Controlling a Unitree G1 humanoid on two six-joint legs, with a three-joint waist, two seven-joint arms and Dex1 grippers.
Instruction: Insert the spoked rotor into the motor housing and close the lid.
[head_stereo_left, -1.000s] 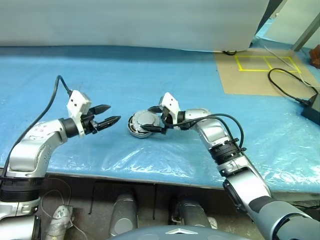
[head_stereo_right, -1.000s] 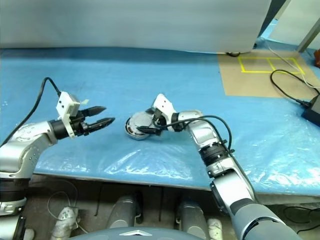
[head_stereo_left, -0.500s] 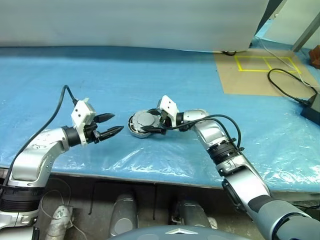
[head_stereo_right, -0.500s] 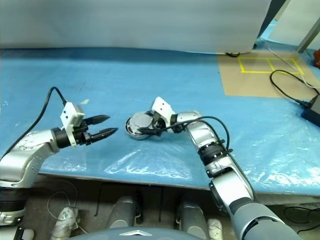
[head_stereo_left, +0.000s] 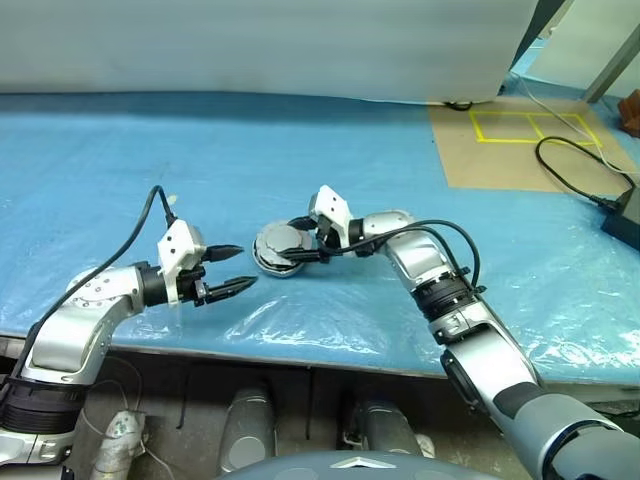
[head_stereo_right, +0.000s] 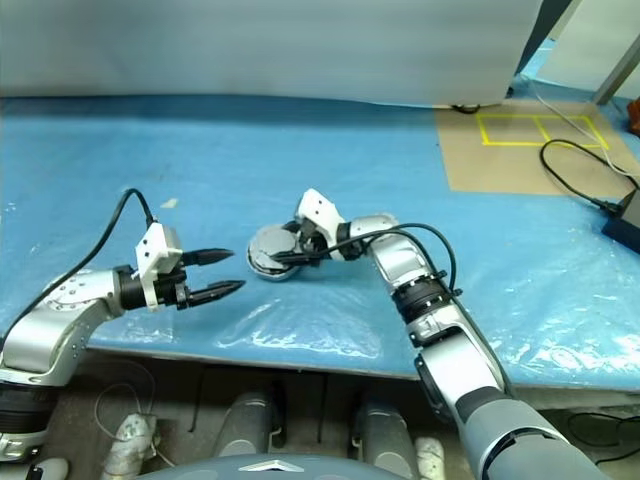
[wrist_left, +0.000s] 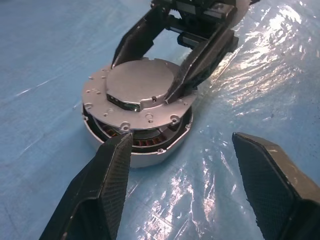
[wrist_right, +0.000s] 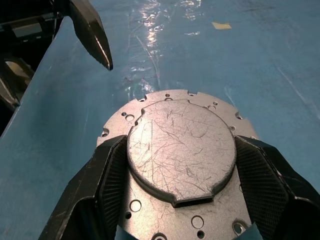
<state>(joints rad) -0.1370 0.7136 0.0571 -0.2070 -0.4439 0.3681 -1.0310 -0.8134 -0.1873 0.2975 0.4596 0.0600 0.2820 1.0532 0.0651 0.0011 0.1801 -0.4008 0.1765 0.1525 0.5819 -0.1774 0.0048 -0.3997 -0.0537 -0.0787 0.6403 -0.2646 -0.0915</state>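
The motor housing (wrist_left: 145, 157) sits on the blue table, its copper windings showing under the lid (wrist_left: 140, 85). The lid, a silver disc with a raised round centre (wrist_right: 180, 145), rests slightly tilted on top of the housing. My right gripper (head_stereo_left: 295, 240) reaches in from the right and is shut on the lid's raised centre, one finger (wrist_right: 107, 175) on each side. My left gripper (head_stereo_left: 243, 268) hovers open just left of the housing, pointing at it, with nothing between its fingers (wrist_left: 112, 170). The spoked rotor is hidden.
Crinkled blue plastic sheeting (head_stereo_left: 300, 320) covers the table, whose near edge runs just below both arms. A brown board with yellow tape (head_stereo_left: 520, 140) lies at the far right, with a black cable and adapter (head_stereo_left: 620, 215) beside it. A white panel (head_stereo_left: 260, 45) backs the table.
My left arm has drawn back toward the table's near edge and sunk lower, staying open. The right gripper's fingers have closed in on the lid, which now lies flatter on the housing.
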